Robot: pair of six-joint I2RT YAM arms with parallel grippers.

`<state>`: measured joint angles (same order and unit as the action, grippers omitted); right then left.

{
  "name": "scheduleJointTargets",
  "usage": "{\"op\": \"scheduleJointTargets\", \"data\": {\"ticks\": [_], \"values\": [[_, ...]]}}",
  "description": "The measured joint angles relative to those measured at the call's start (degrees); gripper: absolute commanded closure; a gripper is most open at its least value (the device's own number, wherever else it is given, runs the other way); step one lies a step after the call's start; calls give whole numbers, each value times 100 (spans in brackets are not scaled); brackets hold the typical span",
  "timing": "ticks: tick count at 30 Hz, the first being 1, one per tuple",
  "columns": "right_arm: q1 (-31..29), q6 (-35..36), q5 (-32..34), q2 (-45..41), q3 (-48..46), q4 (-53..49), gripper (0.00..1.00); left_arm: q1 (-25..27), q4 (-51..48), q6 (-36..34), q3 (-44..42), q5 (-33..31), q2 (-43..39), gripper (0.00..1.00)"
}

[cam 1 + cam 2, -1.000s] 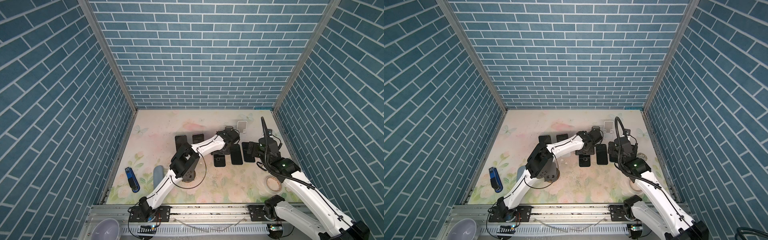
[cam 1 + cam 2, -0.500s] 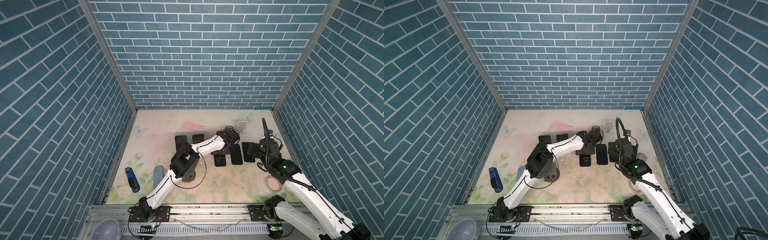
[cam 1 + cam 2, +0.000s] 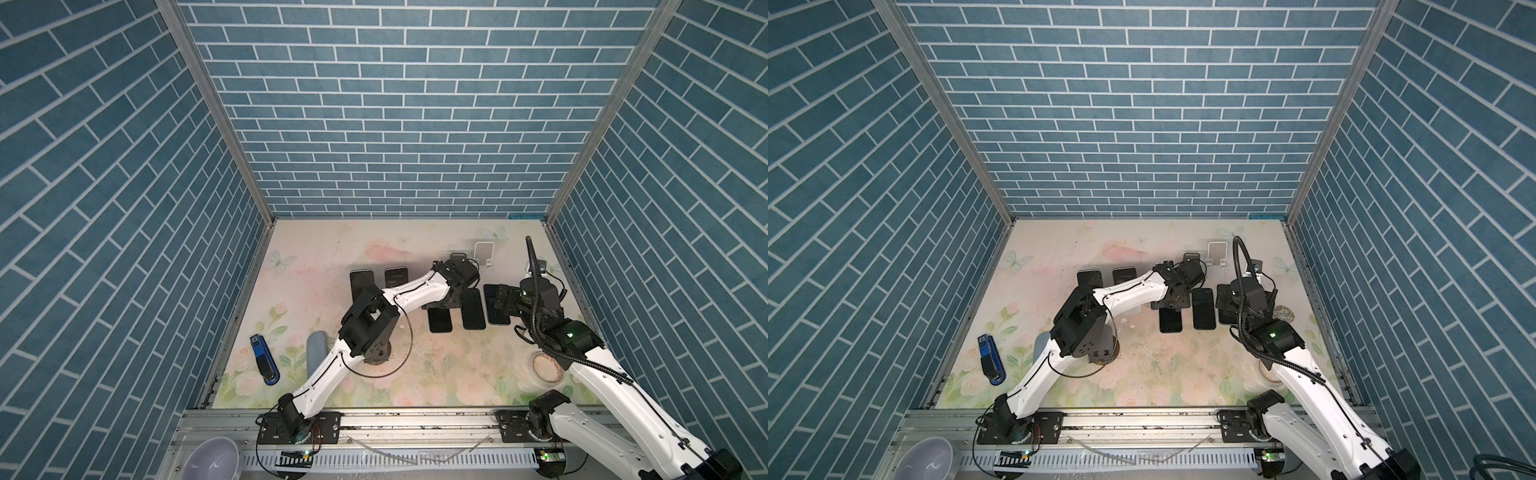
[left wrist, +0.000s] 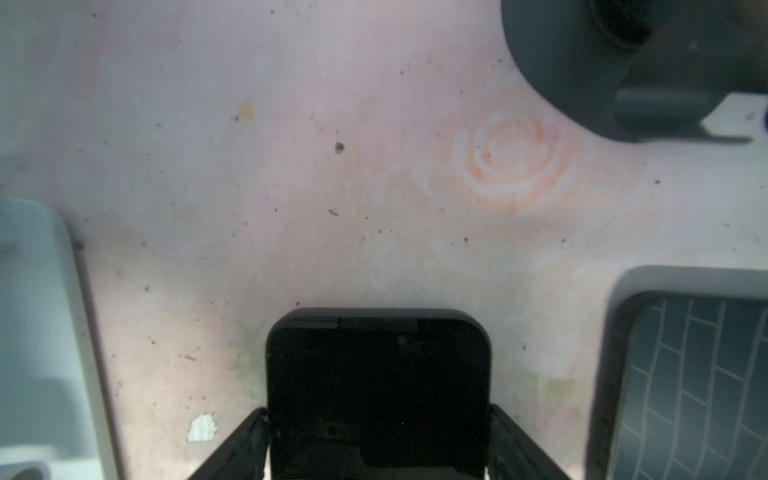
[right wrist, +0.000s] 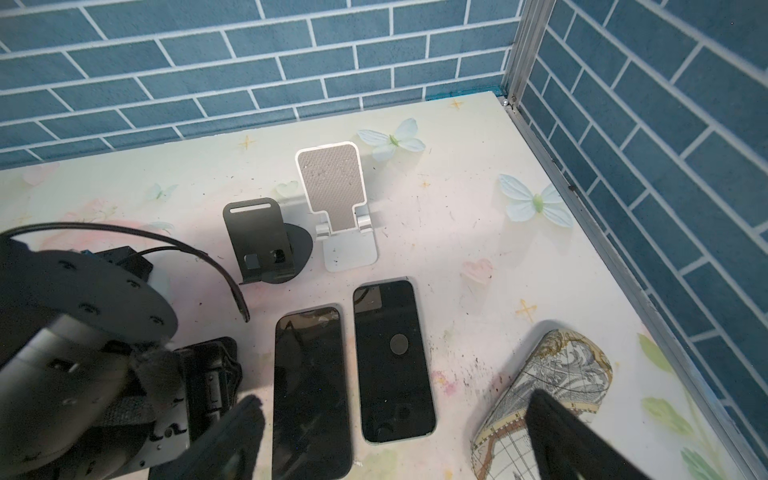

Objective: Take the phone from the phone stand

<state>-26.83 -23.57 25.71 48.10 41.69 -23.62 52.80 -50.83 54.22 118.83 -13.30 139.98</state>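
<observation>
Bare mat [image 3: 332, 249] behind; phones [image 3: 473, 308] and stands [image 5: 332, 199] crowding right

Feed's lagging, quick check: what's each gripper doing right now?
Left gripper: fingers either side of a black phone; gripped or released cannot be told.
Right gripper: open, empty.

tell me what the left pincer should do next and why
Probably open the left pincer fully, then lift straight up. In the left wrist view the black phone sits between its fingers and seems to be down on the table. The right wrist view shows the black stand and the white stand both empty, so only the release looks left.
</observation>
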Motion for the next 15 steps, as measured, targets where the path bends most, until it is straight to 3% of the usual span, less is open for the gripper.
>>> {"op": "scheduleJointTargets", "data": {"ticks": [15], "values": [[0, 0, -11, -4, 0, 24, 1, 2, 254, -35, -299, -76, -160, 17]]}}
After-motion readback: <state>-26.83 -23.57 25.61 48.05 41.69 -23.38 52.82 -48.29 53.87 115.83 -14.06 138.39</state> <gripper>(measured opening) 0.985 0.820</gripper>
